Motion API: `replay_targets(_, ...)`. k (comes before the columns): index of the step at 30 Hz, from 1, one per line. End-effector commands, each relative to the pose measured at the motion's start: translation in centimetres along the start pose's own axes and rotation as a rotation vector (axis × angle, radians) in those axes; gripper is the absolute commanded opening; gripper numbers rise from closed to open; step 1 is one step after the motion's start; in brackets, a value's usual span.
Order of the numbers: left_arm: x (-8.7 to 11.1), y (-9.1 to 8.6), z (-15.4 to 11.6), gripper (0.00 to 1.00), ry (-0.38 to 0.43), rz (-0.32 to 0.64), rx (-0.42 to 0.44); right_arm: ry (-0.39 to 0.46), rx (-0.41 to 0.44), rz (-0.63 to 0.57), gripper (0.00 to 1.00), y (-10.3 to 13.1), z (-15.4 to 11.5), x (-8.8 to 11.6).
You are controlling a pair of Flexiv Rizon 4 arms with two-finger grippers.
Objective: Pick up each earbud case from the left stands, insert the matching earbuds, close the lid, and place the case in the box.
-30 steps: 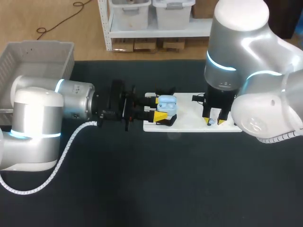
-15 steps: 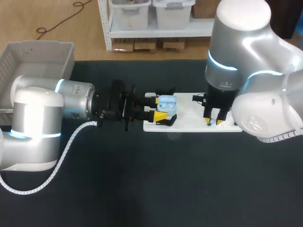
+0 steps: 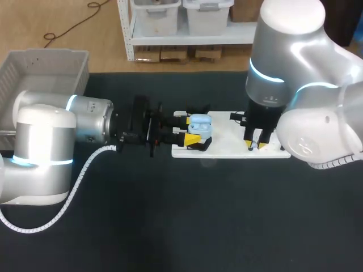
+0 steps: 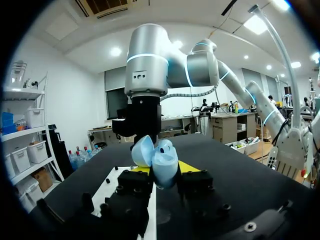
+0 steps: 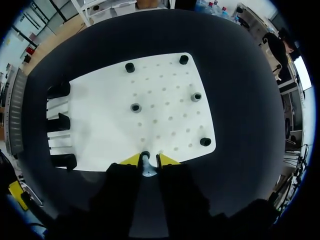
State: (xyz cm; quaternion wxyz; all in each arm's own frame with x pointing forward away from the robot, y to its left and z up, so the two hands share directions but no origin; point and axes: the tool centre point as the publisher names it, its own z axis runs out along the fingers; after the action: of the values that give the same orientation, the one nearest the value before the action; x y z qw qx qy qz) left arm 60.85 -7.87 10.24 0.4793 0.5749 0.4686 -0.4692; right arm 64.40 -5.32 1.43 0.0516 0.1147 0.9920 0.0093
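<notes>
the light blue earbud case (image 4: 159, 159) sits with its lid tipped open, clamped between the two yellow-tipped fingers of the left gripper (image 3: 191, 129) at the left end of the white board (image 3: 227, 149). well apart, over the board's right end, the right gripper (image 5: 145, 161) points down, its tips pinched on a small pale earbud (image 5: 145, 169) just above the board's near edge. the grey box (image 3: 39, 68) stands off at the table's far left corner.

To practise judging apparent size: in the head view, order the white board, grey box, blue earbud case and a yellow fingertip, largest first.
Largest: white board and grey box, too alike to rank; the box is partly hidden.
Then: blue earbud case.
Smallest: yellow fingertip.
</notes>
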Motion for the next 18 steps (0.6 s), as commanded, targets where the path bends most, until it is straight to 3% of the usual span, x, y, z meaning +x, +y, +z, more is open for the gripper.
replay_targets(1,0.1,0.1,0.0,0.00,0.000,0.001,0.002,-0.008,0.001,-0.003,0.00,0.0,-1.0,0.5)
replay_targets(18,0.1,0.1,0.0,0.00,0.000,0.001,0.002,-0.016,0.012,-0.009,0.00,0.1,-6.3,2.3)
